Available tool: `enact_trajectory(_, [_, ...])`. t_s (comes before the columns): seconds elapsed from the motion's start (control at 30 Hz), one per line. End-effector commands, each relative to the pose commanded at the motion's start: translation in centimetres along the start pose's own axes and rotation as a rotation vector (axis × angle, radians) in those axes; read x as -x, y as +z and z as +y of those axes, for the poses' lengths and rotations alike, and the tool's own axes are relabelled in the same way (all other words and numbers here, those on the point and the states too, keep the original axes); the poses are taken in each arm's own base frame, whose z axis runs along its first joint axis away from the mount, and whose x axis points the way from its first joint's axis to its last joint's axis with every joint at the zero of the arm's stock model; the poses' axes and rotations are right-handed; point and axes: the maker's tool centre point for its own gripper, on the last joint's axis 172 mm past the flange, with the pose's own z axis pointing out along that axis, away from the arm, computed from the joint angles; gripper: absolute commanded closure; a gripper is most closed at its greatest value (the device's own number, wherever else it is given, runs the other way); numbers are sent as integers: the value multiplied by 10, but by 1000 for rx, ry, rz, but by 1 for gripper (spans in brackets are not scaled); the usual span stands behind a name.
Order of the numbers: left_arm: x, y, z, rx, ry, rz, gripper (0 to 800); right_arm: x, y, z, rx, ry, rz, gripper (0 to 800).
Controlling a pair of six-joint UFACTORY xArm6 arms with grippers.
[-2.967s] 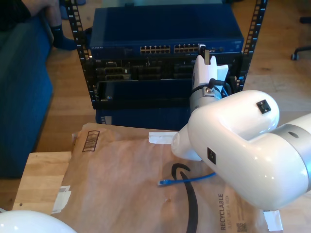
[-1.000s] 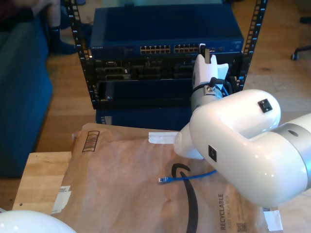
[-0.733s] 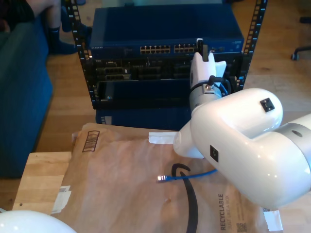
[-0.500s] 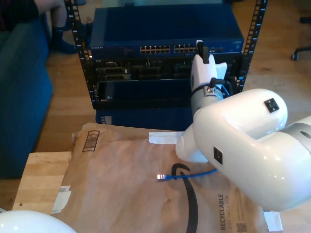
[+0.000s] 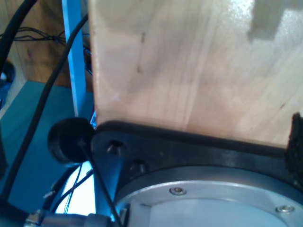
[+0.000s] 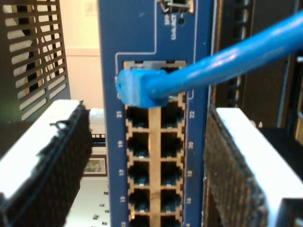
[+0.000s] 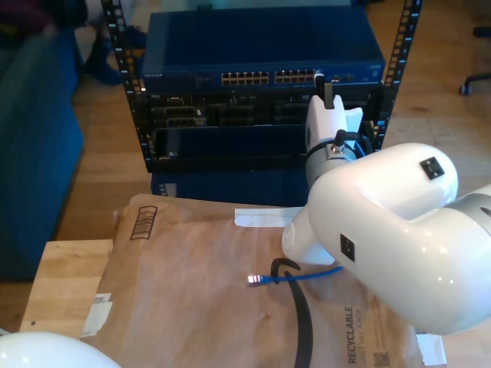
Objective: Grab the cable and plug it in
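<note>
Blue cable (image 6: 222,64): plug end seated in a port of the blue switch (image 6: 151,142), free end (image 7: 257,280) lying on brown paper (image 7: 192,291). My second gripper (image 6: 147,165): fingers spread, touching nothing. My first gripper: fingers spread.

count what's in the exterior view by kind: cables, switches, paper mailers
blue cable: 1
black cable: 1
blue switch: 1
brown paper mailer: 1
total: 4
</note>
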Motion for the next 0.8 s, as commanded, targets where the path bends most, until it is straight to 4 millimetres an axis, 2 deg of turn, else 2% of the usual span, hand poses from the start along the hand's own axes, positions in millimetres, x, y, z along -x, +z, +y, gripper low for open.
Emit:
enact_trajectory(0.17, [0, 0, 0, -1, 1, 0, 0, -2, 3, -4, -8, 5, 6, 444])
enact_trajectory(0.47, [0, 0, 0, 0, 0, 0, 0, -2, 3, 2, -1, 1, 6, 445])
enact_trajectory(0.6, [0, 0, 0, 0, 0, 0, 0, -12, 5, 5, 3, -2, 20, 445])
enact_trajectory(0.8, [0, 0, 0, -1, 1, 0, 0, -14, 5, 4, 0, -1, 23, 450])
